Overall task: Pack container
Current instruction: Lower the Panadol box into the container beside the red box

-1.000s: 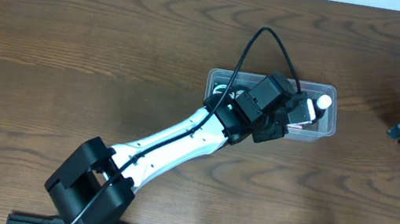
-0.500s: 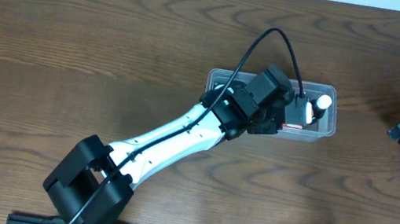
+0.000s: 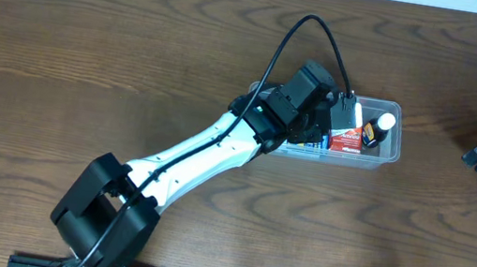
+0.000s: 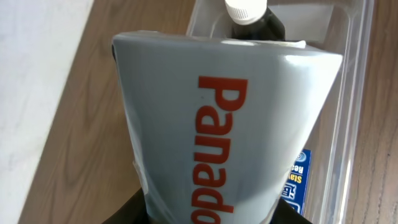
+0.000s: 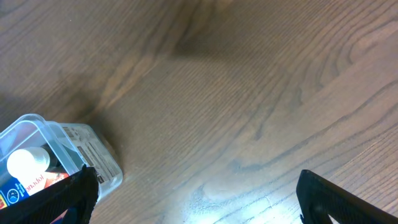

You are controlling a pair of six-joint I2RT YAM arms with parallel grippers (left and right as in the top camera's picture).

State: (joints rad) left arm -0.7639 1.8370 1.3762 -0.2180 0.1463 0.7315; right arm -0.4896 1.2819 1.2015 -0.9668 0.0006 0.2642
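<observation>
Inside container, bottle (mostly behind box)

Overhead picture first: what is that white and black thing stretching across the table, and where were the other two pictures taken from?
It is a robot arm, the left of two. The overhead camera looks straight down on the wooden table. Each arm also carries a camera at its wrist, giving the two close-ups. The left gripper holds a white Panado box at the clear plastic container, so the box fills its picture. Inside lie a dark bottle with a white cap and a blue carton. The right gripper sits at the table's right side, open and empty; its dark fingers show in the bottom corners.
</observation>
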